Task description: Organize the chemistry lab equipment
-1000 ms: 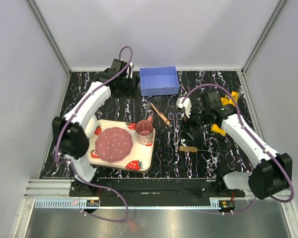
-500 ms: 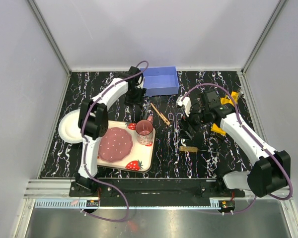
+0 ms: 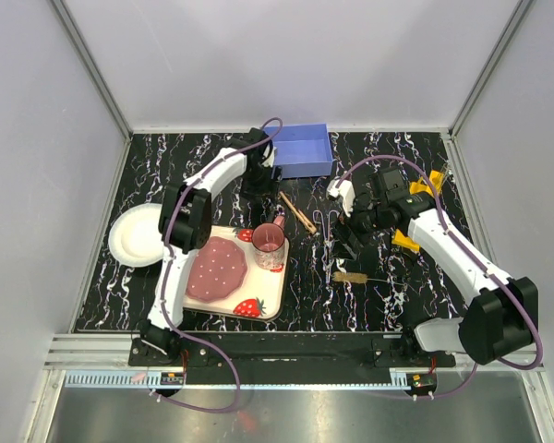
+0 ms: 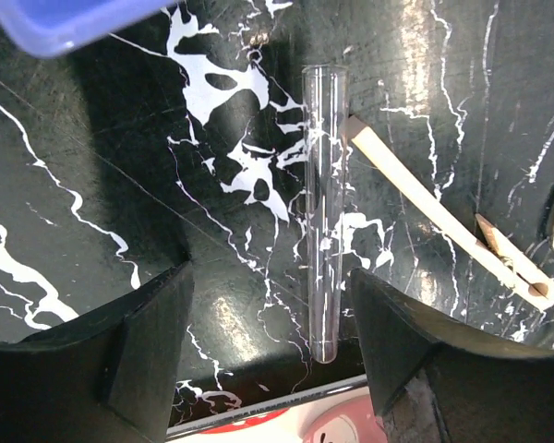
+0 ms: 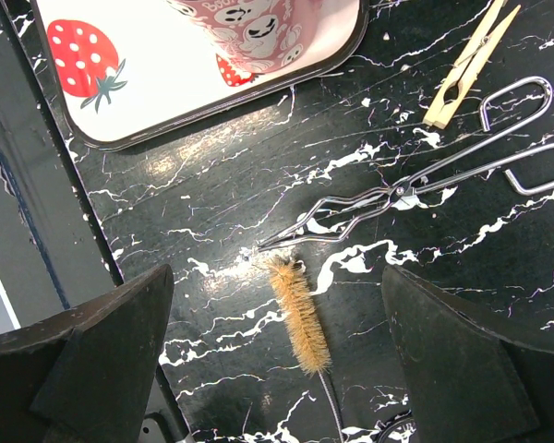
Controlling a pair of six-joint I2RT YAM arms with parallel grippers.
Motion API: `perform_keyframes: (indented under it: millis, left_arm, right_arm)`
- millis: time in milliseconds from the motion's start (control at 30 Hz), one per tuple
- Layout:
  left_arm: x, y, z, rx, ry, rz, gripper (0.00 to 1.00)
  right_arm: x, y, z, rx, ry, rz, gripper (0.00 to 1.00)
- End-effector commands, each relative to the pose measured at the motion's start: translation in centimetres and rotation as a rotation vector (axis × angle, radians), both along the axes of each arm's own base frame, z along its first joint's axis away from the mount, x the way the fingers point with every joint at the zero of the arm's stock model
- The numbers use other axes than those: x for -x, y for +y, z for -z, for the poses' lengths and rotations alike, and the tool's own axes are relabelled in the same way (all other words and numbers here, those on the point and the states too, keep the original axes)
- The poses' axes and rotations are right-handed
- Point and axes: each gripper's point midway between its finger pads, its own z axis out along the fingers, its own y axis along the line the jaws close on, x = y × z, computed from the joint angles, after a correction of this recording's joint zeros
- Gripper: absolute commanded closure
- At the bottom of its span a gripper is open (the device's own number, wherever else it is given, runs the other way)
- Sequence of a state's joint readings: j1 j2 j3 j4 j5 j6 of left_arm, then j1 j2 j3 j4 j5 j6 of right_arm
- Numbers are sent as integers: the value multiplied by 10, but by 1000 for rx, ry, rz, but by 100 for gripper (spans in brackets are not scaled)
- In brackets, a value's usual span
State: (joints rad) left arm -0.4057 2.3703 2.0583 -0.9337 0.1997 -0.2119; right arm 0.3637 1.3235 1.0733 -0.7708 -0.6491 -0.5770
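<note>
A clear test tube lies on the black marbled table between my left gripper's open fingers, nearer the right one. My left gripper hovers beside the blue box, empty. The tan wooden clamp lies just right of the tube, seen too in the left wrist view. The metal forceps and the wire bristle brush lie under my right gripper, which is open and empty above the brush. The yellow rack is mostly hidden behind the right arm.
The strawberry-print tray with pink plate and pink cup sits at front centre, its edge close below the tube. A white bowl lies at the left. Grey walls enclose the table.
My left arm has moved down and slightly to the right, near the blue box's left end, uncovering the white bowl. The right arm has barely moved.
</note>
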Motion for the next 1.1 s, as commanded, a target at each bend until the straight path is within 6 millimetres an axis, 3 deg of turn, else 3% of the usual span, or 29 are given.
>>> perform_keyframes:
  millis: [0,167,500,700,900,1067]
  left_arm:
    - [-16,-9,-5,-27,-68,-10,29]
    - [-13,1,7,-147,-84,-3,33]
    - [0,-8,22,-256,-94,61,42]
    - [2,8,29,-345,-105,38,67]
    - [-5,5,17,-294,-152,42,84]
    - [-16,9,-7,-206,-213,8,89]
  right_arm:
    - [-8,10,-16,-48,-38,-13,0]
    - [-9,9,-15,-47,-35,-12,0]
    - [-12,6,-11,-43,-20,6,0]
    - [-14,3,-12,-68,4,20,0]
    - [-17,-2,-15,-98,14,40,0]
    - [-15,-1,-23,-115,-13,23,0]
